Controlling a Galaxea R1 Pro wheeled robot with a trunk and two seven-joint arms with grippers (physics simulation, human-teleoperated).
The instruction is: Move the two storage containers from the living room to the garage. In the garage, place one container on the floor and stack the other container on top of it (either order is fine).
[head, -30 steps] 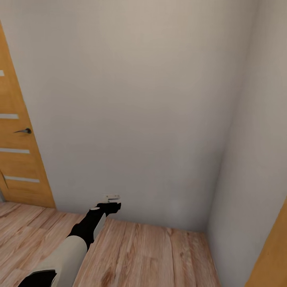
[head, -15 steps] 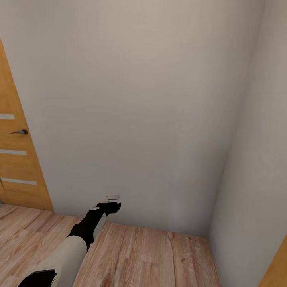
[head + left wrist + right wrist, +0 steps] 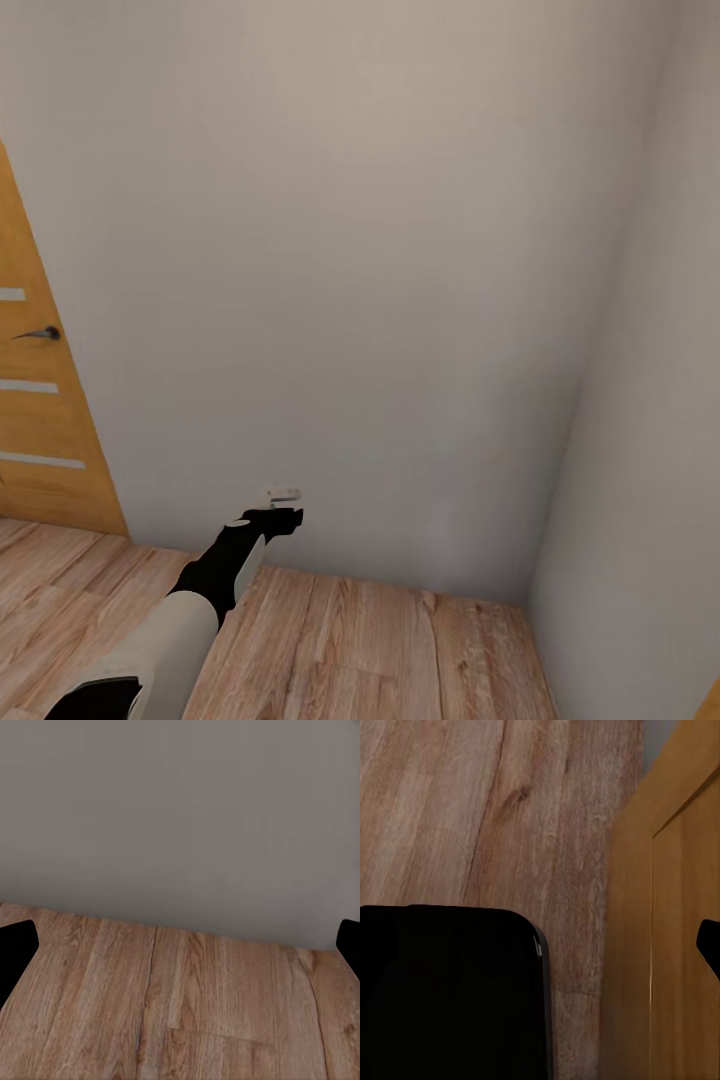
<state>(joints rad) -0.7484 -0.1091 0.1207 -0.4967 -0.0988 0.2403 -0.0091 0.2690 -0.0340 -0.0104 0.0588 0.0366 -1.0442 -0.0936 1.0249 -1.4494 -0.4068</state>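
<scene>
The two storage containers are out of view. I face a bare grey-white wall corner [image 3: 560,420] over a light wood plank floor [image 3: 360,650]. My left arm reaches forward at the lower left, and its gripper [image 3: 283,503] hangs just short of the wall, low above the floor. In the left wrist view the left gripper [image 3: 180,945] is open and empty, its black fingertips [image 3: 15,952] at the picture's two sides. The right gripper [image 3: 540,945] looks down at the planks; one fingertip [image 3: 709,945] shows at the edge, spread wide, with nothing held.
An orange wooden door [image 3: 40,420] with a dark lever handle [image 3: 40,333] stands at the left. A second orange wood panel [image 3: 675,945] rises beside the right gripper. A black, rounded robot part [image 3: 450,997] lies under the right wrist camera. Walls close off the front and right.
The whole view has shifted: the door has slid toward the left edge and the orange panel at the lower right has nearly left the picture. My left arm keeps its pose.
</scene>
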